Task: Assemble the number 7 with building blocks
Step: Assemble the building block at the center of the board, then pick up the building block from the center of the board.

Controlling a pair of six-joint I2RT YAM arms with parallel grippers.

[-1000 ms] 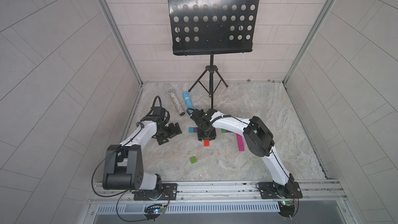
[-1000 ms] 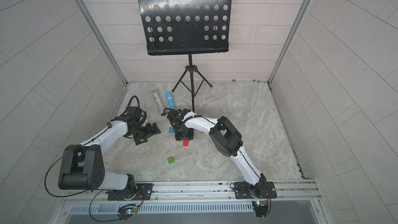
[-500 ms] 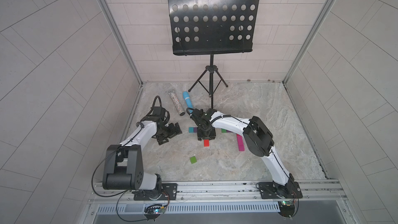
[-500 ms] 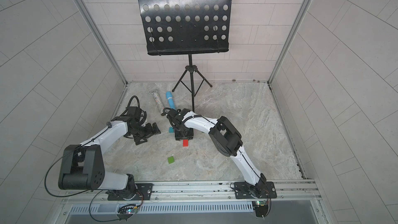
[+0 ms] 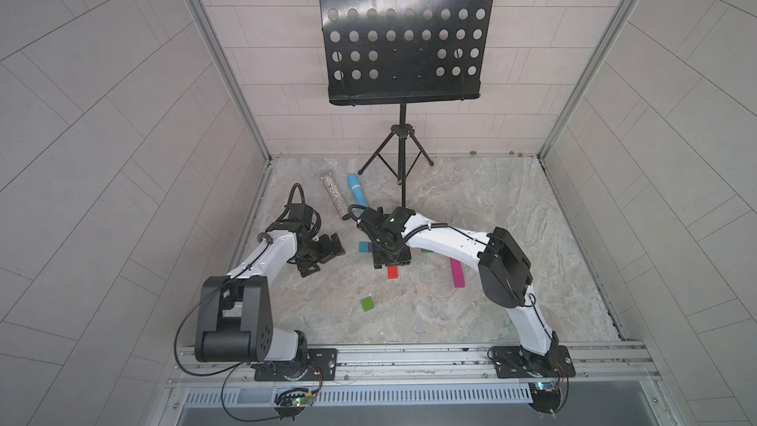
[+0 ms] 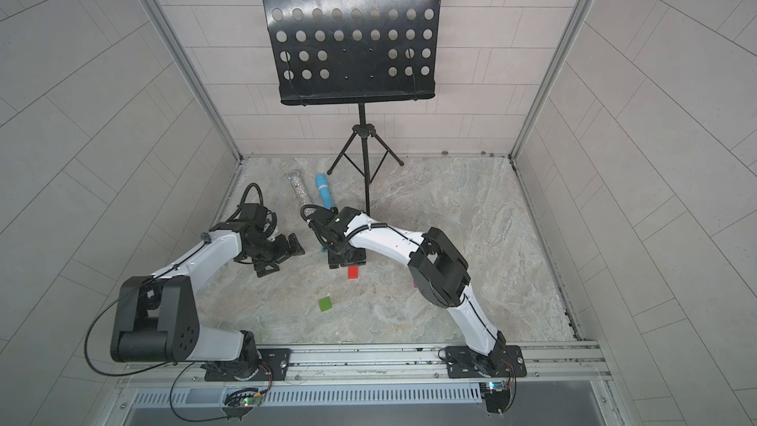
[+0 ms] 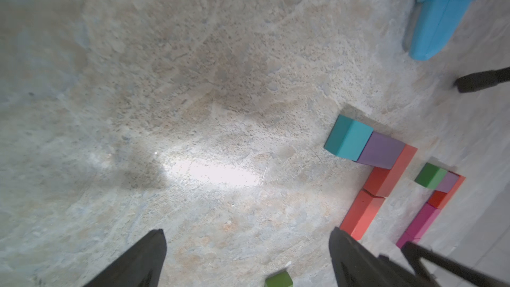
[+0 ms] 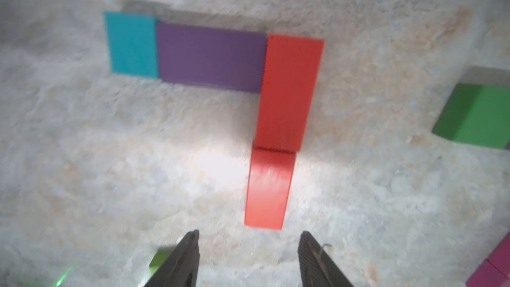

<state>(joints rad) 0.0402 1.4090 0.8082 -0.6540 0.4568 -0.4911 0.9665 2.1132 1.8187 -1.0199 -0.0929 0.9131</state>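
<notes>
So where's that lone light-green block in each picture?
Top view: light-green block lies alone, below and left of the end red block.
Top view: likewise.
Left wrist: cut by the frame edge, between the left pincer's fingers.
Right wrist: blurred, beside a right pincer finger.
Shared landmark: that end red block.

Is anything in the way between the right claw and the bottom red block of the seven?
Nothing visible is. In the right wrist view, the open right gripper hangs just past the end of the lower flat red rectangular block, with only bare marbled tabletop between them.
</notes>
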